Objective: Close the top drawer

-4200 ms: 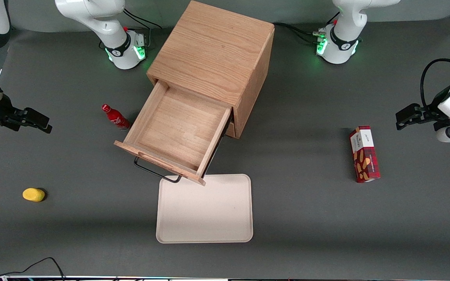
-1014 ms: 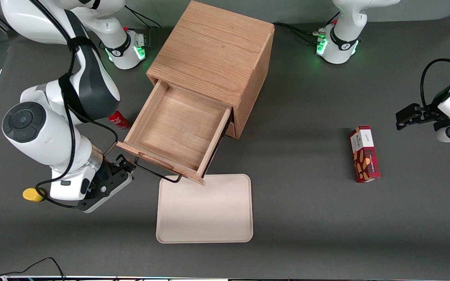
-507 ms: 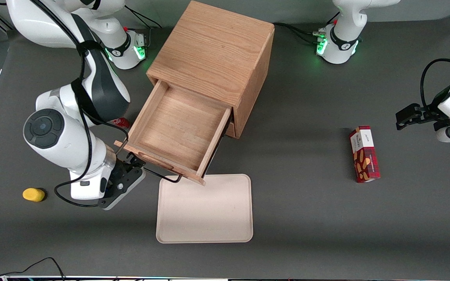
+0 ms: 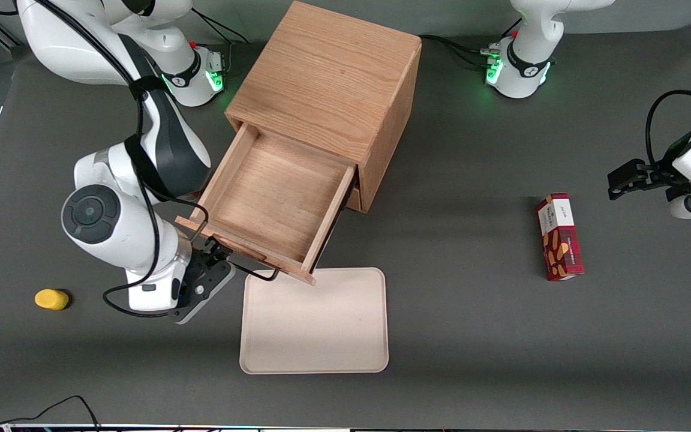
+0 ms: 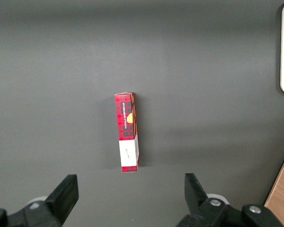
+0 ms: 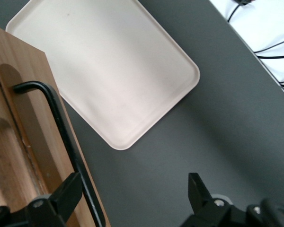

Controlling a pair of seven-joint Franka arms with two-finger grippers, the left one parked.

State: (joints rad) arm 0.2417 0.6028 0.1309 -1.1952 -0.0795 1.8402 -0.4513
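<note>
A light-oak wooden cabinet point(image 4: 333, 90) stands on a dark grey desk point(image 4: 471, 312), and it serves as the landmark here. Its top drawer point(image 4: 273, 198) is pulled well out from the cabinet's front, toward the front camera, and its wooden inside holds nothing. The black wire handle point(image 4: 249, 273) on the drawer front is partly covered by the working arm, so only one end shows from the front; the wrist camera shows the bar point(image 6: 68, 146) standing off the wooden front panel. The lower drawer is almost wholly hidden under the open one. The claw point(image 4: 216, 249) sits high above the desk in front of the drawer, at the handle's end nearest the working arm. Its two black fingers point(image 6: 57, 198) are spread wide apart, one of them just beside the handle bar, with nothing between them; whether that finger touches the bar cannot be told. A cream tray point(image 4: 315, 321) lies flat on the desk in front of the cabinet, nearer the front camera, with nothing on it. A red carton point(image 4: 558, 237) lies toward the parked arm's end of the desk. A small yellow object point(image 4: 51, 299) lies toward the working arm's end.
</note>
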